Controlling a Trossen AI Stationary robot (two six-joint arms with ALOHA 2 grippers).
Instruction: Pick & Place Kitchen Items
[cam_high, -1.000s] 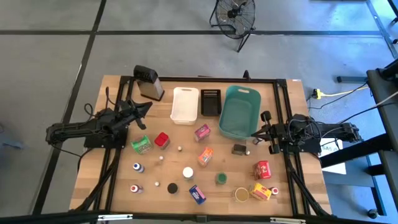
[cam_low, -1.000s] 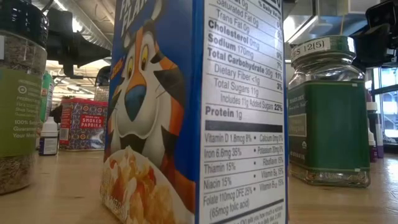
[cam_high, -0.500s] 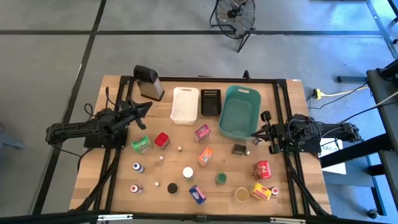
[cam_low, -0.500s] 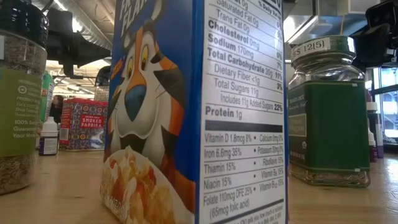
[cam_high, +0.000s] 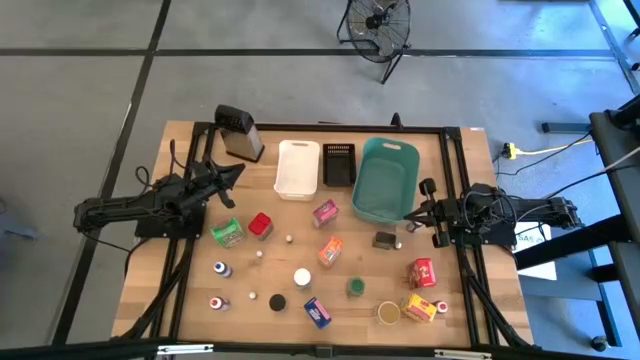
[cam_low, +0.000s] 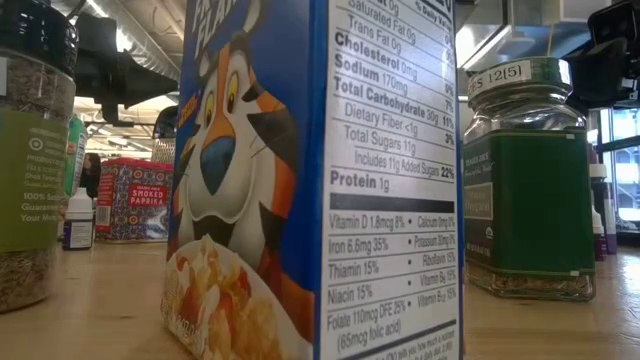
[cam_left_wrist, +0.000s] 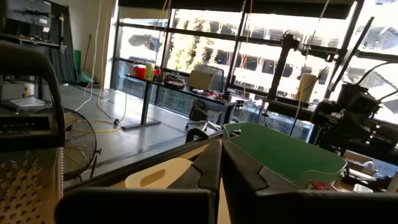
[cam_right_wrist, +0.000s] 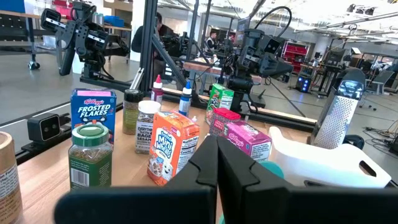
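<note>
Still both hands (cam_high: 236, 171) (cam_high: 411, 217) closed, kitchen items (cam_high: 329, 250) untouched on table (cam_high: 270, 262)

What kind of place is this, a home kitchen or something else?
Probably a robotics lab or workshop, not a kitchen: a wooden table on a grey concrete floor, other robot arms on stands, and a black floor fan.
</note>
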